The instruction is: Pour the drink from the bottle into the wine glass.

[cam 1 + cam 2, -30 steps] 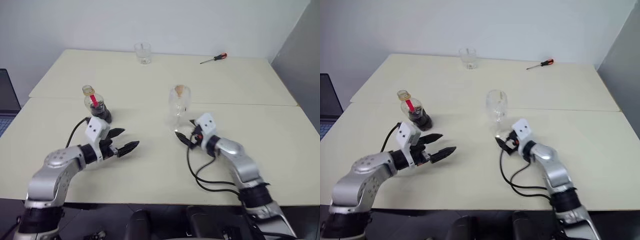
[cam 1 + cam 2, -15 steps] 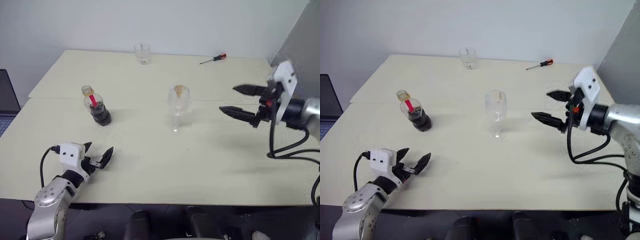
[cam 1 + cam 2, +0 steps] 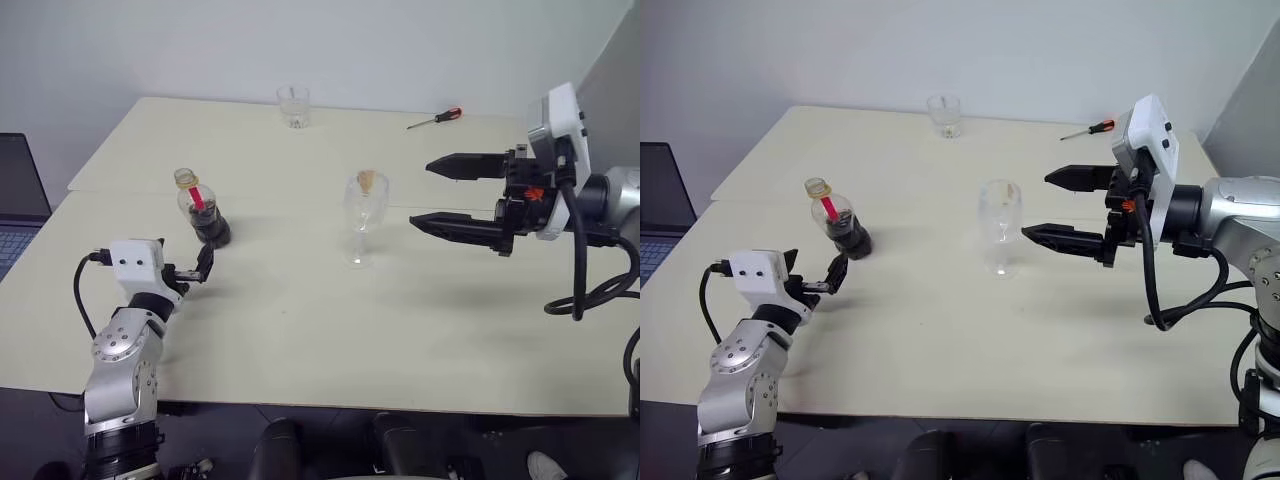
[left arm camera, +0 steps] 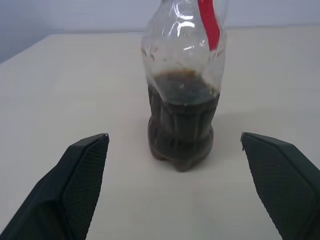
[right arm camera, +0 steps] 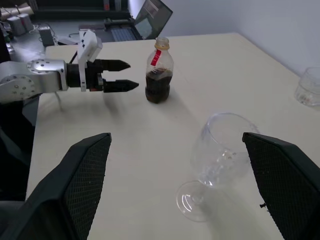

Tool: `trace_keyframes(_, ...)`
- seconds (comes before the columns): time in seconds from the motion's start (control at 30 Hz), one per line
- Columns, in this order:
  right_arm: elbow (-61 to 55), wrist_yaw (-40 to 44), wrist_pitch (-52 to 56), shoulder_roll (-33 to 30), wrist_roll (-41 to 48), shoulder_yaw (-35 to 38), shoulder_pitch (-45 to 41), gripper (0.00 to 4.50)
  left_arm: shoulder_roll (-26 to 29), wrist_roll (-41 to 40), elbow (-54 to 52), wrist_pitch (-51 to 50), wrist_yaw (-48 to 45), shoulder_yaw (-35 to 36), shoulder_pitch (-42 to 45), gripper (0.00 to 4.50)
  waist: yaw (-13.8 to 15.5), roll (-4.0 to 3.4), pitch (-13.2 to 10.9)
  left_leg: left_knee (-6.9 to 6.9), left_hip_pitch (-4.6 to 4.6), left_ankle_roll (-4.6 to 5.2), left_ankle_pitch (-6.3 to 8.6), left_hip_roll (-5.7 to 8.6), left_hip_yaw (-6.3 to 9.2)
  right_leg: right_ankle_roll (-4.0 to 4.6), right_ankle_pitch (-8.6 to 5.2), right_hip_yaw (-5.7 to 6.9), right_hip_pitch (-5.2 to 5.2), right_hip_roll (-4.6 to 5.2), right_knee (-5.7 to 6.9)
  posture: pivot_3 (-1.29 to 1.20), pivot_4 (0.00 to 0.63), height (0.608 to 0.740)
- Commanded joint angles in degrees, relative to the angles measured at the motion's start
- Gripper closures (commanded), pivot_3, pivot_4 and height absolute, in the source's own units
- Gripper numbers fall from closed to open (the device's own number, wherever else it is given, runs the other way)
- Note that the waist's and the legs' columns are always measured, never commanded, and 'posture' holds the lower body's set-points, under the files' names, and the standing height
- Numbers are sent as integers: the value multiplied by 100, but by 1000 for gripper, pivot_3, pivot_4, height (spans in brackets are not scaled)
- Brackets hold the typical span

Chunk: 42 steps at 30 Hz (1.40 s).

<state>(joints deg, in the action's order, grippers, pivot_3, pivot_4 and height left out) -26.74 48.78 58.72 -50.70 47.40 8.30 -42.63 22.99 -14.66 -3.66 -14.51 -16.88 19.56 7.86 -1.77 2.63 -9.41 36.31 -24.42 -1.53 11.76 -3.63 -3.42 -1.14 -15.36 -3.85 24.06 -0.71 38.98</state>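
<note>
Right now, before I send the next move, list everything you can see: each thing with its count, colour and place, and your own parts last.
bottle: one, clear plastic, red label strip, upright, table's left part.
drink: dark brown, fills the bottle's lower half.
wine glass: one, clear, empty, upright mid-table.
tumbler: one, clear, far edge of the table.
screwdriver: one, red and black handle, far right of the table.
laptop: one, dark, off the table's left edge.
table: cream top.
left gripper: black fingers, open, just short of the bottle.
right gripper: black fingers, open, raised to the right of the wine glass.
</note>
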Motion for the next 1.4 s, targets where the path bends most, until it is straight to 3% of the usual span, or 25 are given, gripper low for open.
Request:
trace_keyframes(0.03,-117,-6,-176,-81,-18,48,-71,10,96,152,84,107,12,-160,294,0,4,0,0,0,0,0,0,-1,2,0,0,3,0,-2,1,0,150,740)
trace_keyframes(0.5,-212,-38,-263,-167,-154,-137,-7,10,71,290,778,306,192,-214,953,0,2,0,0,0,0,0,0,-3,4,2,2,7,0,-8,3,0,150,740)
trace_keyframes(1.4,-423,-167,-181,-448,-182,-252,124,10,84,639,3282,1652,91,-546,2285,0,5,0,0,2,-4,0,0,0,4,5,4,14,1,-8,3,0,150,740)
